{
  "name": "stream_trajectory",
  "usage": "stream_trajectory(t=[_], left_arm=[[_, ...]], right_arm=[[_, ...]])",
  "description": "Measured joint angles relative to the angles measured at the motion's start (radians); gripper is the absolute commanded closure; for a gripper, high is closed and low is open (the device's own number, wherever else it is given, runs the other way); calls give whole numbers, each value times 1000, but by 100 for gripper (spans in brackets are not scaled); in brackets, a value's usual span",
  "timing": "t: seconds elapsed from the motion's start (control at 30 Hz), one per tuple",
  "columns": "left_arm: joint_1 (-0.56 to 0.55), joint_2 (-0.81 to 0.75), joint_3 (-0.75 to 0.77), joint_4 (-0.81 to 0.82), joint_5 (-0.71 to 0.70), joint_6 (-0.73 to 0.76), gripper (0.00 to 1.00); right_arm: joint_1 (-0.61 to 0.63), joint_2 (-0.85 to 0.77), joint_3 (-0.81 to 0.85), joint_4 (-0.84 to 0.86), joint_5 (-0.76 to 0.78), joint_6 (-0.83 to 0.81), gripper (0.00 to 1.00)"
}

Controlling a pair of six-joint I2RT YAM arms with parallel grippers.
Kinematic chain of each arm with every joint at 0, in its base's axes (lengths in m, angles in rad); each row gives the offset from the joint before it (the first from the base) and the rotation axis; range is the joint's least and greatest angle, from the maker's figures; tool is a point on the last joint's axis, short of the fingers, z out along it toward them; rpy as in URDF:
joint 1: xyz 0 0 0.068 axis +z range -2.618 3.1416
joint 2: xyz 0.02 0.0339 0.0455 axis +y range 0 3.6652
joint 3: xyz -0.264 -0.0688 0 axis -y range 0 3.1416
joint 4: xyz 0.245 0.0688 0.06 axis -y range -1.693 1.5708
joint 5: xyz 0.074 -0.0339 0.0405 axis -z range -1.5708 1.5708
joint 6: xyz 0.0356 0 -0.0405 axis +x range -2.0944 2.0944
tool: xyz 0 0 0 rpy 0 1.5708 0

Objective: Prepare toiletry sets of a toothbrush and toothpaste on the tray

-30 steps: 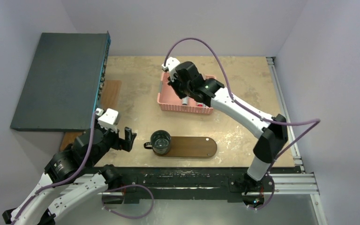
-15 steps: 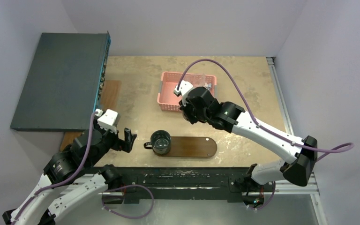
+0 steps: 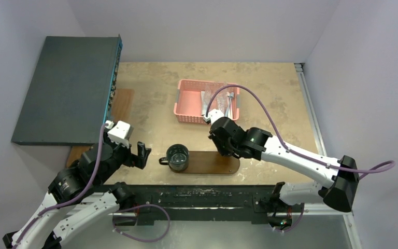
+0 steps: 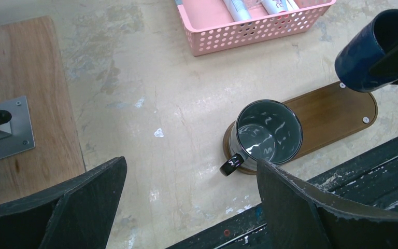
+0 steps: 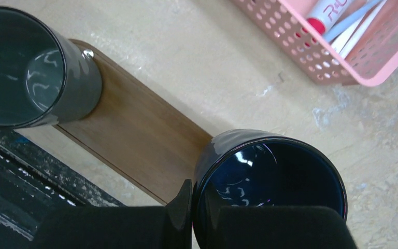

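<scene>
The dark brown oval tray [image 3: 212, 162] lies near the table's front edge, with a grey mug [image 3: 178, 157] standing on its left end. My right gripper [image 5: 199, 207] is shut on the rim of a dark blue mug [image 5: 269, 176], one finger outside the wall and one inside. That mug [image 4: 365, 62] hangs tilted over the tray's right end [image 4: 337, 111]. A white toothpaste tube [image 5: 329, 13] with a red cap and a pale blue toothbrush [image 5: 352, 21] lie in the pink basket [image 3: 186, 116]. My left gripper [image 4: 190, 163] is open and holds nothing, left of the grey mug [image 4: 267, 132].
A large dark grey box [image 3: 67, 88] fills the far left, with a wooden board [image 4: 26, 98] and a metal bracket [image 4: 2, 129] beside it. A black rail [image 3: 197, 194] runs along the front edge, just below the tray.
My right arm has swung from over the pink basket toward the front, down to the tray's right end, shut the whole way. The left arm has stayed still.
</scene>
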Motion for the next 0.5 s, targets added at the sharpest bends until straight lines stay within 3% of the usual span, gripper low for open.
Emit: stream_trajectory(t=[0.5], left_arm=[[0,7,0,0,-6,0,4]], right_arm=[[45,-93,-169,-12,30,163,100]])
